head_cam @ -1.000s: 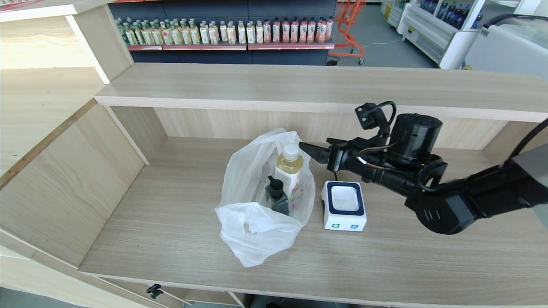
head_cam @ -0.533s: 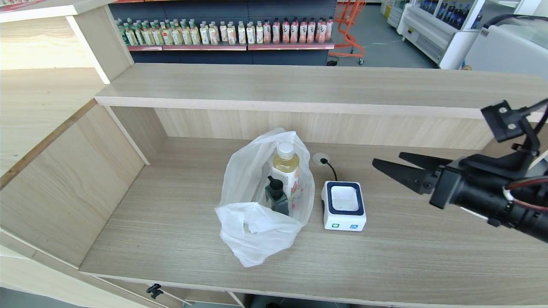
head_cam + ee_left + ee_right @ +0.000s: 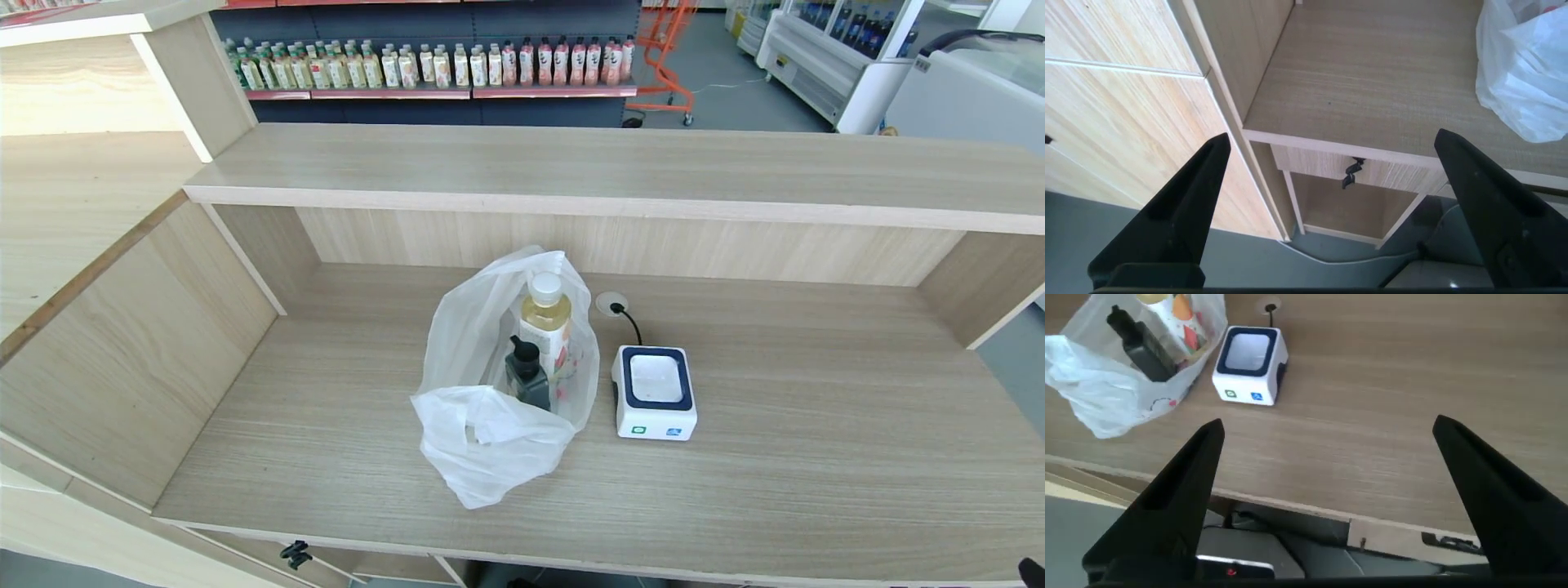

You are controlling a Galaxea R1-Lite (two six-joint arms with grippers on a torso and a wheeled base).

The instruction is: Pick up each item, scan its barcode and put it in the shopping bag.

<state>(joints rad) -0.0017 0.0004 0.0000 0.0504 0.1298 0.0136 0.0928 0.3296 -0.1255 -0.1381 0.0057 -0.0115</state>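
Now that the right tool (image 3: 1327, 420) has drawn back from the shopping bag (image 3: 482, 441), wide open and empty, the tea bottle (image 3: 545, 322) and pump bottle (image 3: 529, 377) stand bagged ahead of it; the task looks finished.

The right gripper (image 3: 1327, 425) hangs over the near edge of the wooden counter (image 3: 1413, 392), its jaws wide apart. Farther in, a white scanner (image 3: 1249, 363) stands on the wood. Just to its left sits the shopping bag (image 3: 1110, 404), holding a dark pump bottle (image 3: 1139, 347) and a drink bottle (image 3: 1176, 310).
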